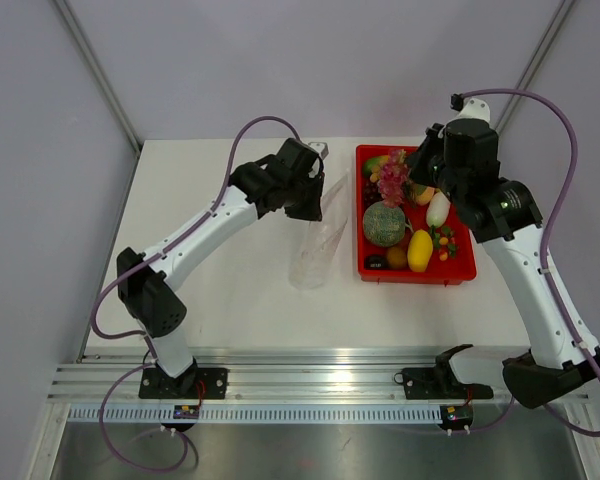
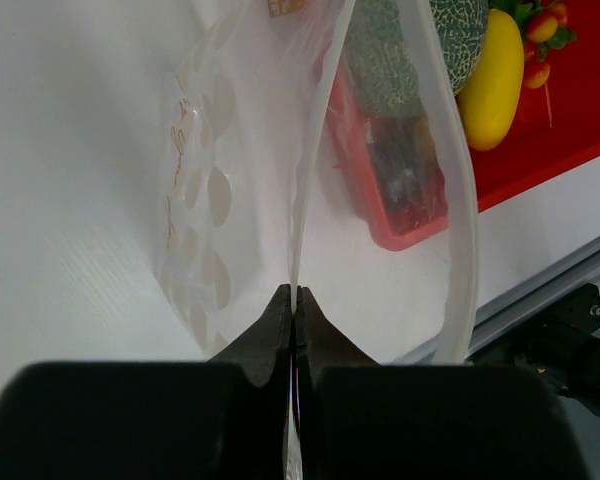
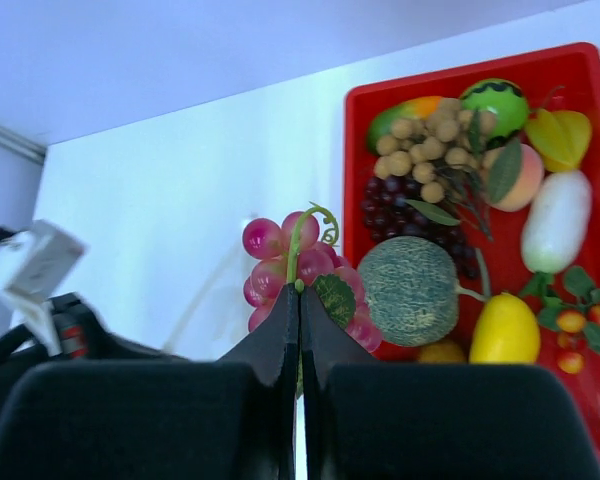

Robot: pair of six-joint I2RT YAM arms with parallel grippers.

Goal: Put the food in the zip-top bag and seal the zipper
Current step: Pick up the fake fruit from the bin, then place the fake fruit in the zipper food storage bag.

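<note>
The zip-top bag (image 1: 314,245) stretches across the bench (image 1: 210,300) about midway between its near and far edges, just left of the red tray (image 1: 416,277), with its closed end nearest. At the bag's far end the left pincer (image 2: 294,294) is pressed together on one lip of the mouth, which gapes unsealed. In the tray, towards the bench's far right corner, lie a yellow lemon-like piece (image 1: 420,251) and, beyond it, a netted melon (image 1: 384,222). Further still, the right pincer (image 3: 300,292) is clamped tight on the stem of the purple grape bunch (image 3: 280,262), by the tray's far left part
</note>
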